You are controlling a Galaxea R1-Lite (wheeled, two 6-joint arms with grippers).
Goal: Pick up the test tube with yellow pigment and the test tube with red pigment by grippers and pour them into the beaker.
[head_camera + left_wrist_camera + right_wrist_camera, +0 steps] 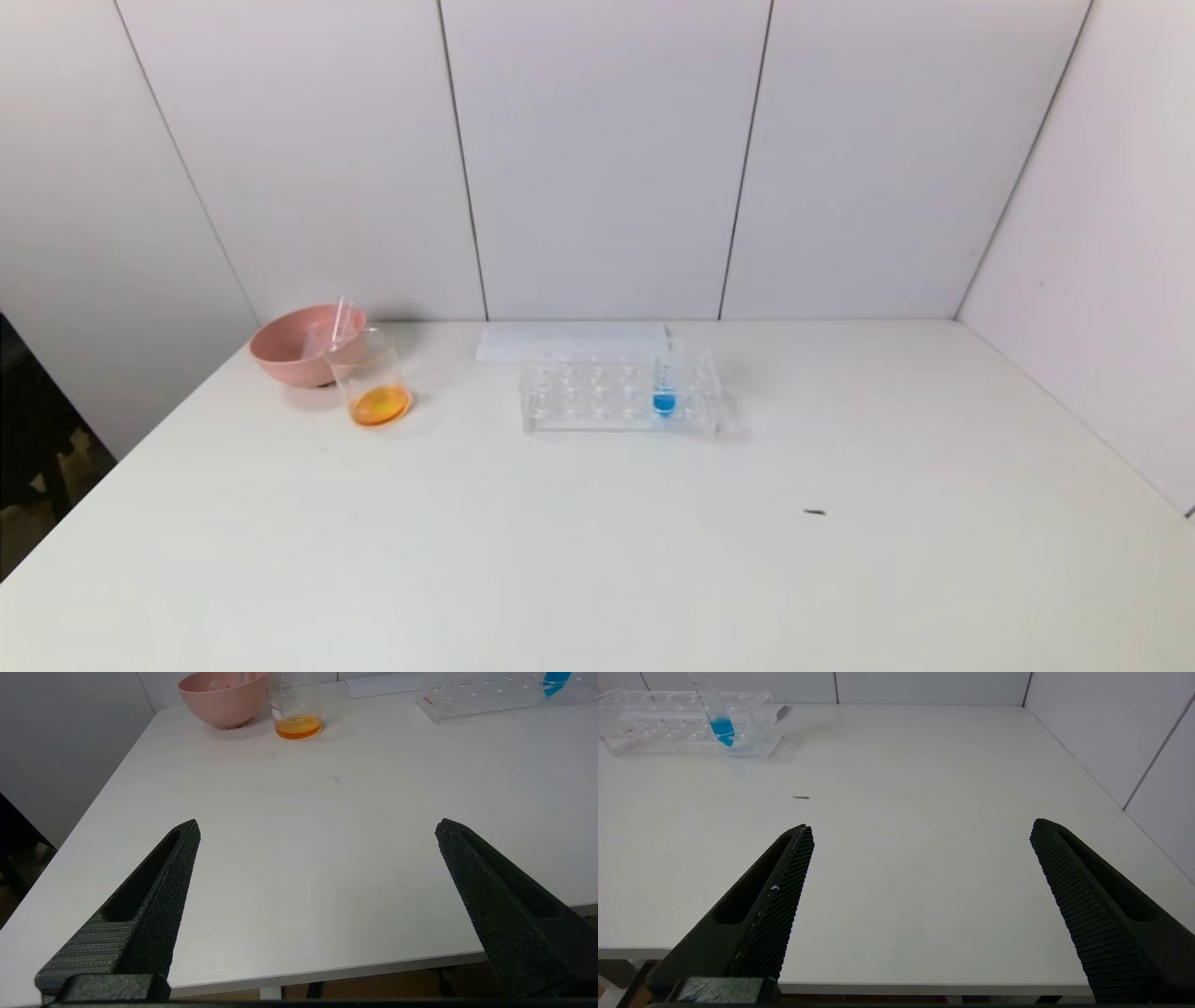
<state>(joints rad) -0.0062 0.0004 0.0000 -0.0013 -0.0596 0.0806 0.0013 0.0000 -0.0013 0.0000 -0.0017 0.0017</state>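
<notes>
The beaker (373,378) stands at the back left of the table with orange liquid in its bottom; it also shows in the left wrist view (297,704). Slim clear tubes (338,319) lean in the pink bowl (289,353) behind it, with no liquid visible in them. No tube with yellow or red liquid is in view. My left gripper (317,828) is open and empty over the table's near edge, far from the beaker. My right gripper (920,828) is open and empty over the near edge on the right. Neither gripper shows in the head view.
A clear plastic rack (597,397) stands mid-table at the back, holding one blue-liquid tube (664,397), also seen in the right wrist view (720,718). A white sheet (569,341) lies behind the rack. A small dark speck (814,511) lies on the table.
</notes>
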